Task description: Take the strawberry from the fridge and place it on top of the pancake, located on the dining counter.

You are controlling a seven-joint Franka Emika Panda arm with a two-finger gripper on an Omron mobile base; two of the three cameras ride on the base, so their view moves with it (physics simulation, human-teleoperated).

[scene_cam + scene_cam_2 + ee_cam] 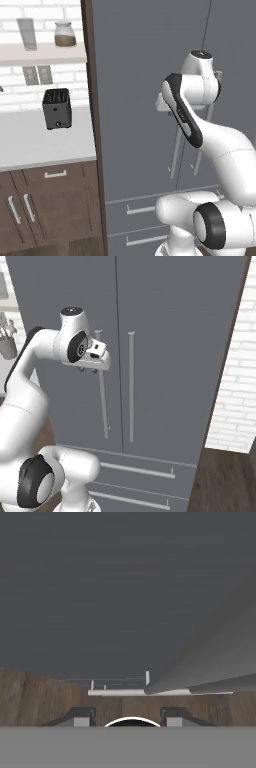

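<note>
Fridge [165,331] doors closed, strawberry presumably inside, unseen; gripper [89,370] part-open, holding nothing, just beside left bar handle [102,401]: centre jaws around the bar before clamping and pulling.

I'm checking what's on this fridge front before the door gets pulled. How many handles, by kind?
Vertical door handles: 2, left, right
Horizontal drawer handles: 2, upper, lower
Total: 4
</note>
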